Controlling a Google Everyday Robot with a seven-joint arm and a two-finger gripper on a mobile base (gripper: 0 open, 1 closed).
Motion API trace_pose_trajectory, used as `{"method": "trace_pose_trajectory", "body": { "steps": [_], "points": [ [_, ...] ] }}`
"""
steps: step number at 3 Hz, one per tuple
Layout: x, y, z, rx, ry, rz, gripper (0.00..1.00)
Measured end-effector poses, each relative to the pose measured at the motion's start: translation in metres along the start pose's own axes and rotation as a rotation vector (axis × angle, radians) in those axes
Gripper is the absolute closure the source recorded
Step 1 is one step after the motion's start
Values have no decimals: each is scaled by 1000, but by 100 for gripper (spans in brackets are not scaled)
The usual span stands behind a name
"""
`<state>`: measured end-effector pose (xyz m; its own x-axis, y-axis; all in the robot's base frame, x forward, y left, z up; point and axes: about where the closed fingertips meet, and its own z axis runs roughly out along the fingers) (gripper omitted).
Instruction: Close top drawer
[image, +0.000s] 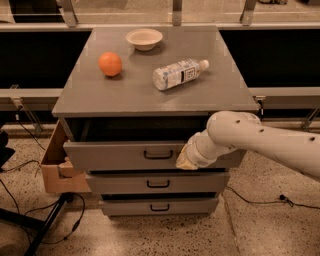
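Observation:
The top drawer (120, 155) of the grey cabinet (150, 95) stands a short way open, its dark inside showing under the cabinet top. Its small black bar handle (158, 155) is at the middle of the front. My white arm reaches in from the right. My gripper (184, 161) is against the drawer front, just right of the handle. Its fingertips are visible left of the wrist.
On the cabinet top lie an orange (110, 64), a white bowl (144, 38) and a plastic bottle (178, 74) on its side. Two lower drawers (158, 184) sit below. A cardboard box (55, 167) stands at the cabinet's left. Cables (30, 200) cross the floor.

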<state>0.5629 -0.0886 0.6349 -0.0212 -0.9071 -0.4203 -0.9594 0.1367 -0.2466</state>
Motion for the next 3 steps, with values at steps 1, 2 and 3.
{"method": "trace_pose_trajectory", "body": {
  "steps": [1, 2, 3],
  "points": [
    [-1, 1, 1, -2, 0, -1, 31],
    [-1, 2, 2, -6, 0, -3, 0],
    [-2, 4, 2, -6, 0, -3, 0]
  ]
}}
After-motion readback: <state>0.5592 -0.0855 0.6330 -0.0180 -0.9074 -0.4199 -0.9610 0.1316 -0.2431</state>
